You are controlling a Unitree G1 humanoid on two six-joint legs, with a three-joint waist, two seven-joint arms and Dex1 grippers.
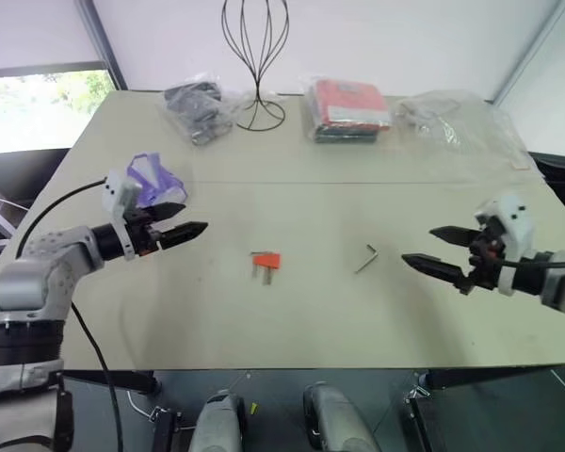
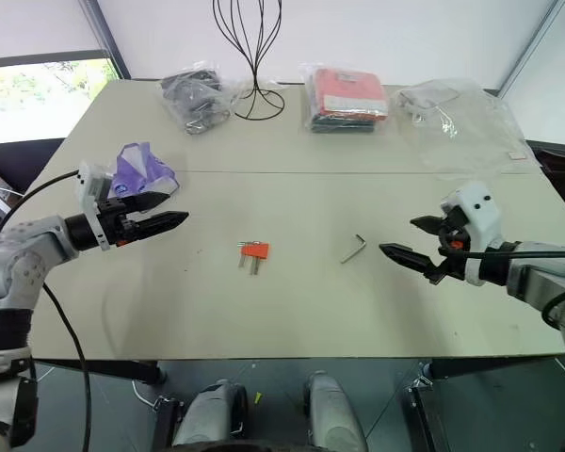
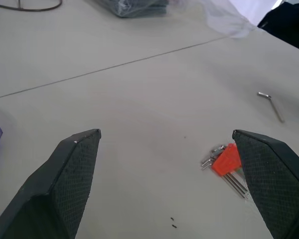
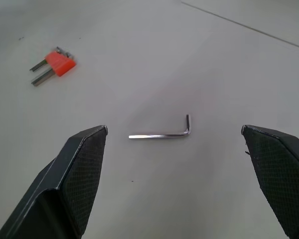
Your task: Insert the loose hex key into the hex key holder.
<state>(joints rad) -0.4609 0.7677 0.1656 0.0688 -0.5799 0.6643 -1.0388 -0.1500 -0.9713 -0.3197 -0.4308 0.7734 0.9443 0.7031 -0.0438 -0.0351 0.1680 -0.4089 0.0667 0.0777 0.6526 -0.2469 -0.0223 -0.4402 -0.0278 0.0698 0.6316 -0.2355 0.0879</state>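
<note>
With my right tool (image 2: 403, 239) wide, I'd straddle the loose hex key (image 4: 162, 132) mid-table and pinch its long shank squarely.

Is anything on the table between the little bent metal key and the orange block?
No. Between the loose hex key and the hex key holder the table is bare, as the left eye view shows.
</note>
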